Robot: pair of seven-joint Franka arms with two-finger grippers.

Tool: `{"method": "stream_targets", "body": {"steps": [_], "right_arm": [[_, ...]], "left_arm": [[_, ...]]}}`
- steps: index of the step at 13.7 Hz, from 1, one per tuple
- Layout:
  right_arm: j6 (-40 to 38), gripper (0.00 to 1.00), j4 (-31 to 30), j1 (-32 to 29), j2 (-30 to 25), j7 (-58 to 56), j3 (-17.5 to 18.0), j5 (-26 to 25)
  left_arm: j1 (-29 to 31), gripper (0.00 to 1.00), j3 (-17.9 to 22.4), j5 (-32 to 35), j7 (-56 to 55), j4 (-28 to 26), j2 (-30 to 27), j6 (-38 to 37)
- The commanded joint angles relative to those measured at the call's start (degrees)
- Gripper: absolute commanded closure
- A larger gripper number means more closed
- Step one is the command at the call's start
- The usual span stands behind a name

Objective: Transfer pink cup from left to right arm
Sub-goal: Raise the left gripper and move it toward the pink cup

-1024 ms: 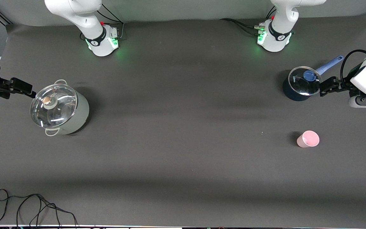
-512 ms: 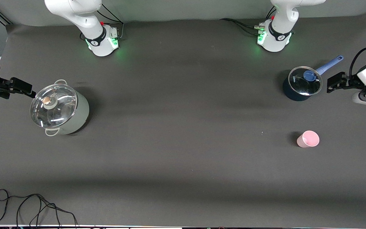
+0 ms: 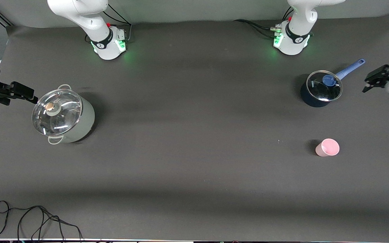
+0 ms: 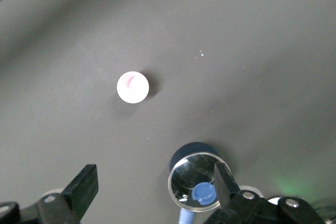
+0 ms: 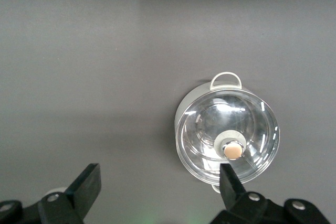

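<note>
The pink cup stands upright on the dark table mat toward the left arm's end, nearer to the front camera than the blue saucepan. It shows as a pale round rim in the left wrist view, well apart from the jaws. My left gripper hangs open and empty over the table's left-arm end, beside the saucepan's handle; in its own view the left gripper holds nothing. My right gripper waits open and empty at the right arm's end, beside the big pot; the right gripper has only mat between its fingers.
A small blue saucepan with a glass lid and blue handle stands toward the left arm's end, seen also as the saucepan. A big pale pot with a glass lid stands at the right arm's end. A black cable lies at the near edge.
My left gripper has drawn away from the blue saucepan toward the left arm's end of the table. The cup, both pots and the right arm have not moved.
</note>
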Motion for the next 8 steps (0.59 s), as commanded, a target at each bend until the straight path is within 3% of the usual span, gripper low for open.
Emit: {"method": "stream_targets", "body": {"steps": [1,8], "right_arm": [[-0.07,0.00,0.06,-0.04,-0.56,-1.24,-0.22,0.06],[-0.07,0.00,0.59,0.05,0.06,-0.72,-0.22,0.15]], "left_arm": [[7.22,0.02,-0.07,-6.07,17.45,1.64,2.24,-0.72],[25.24,0.05,-0.24,-30.05,54.13,6.81,17.60,-6.76]]}}
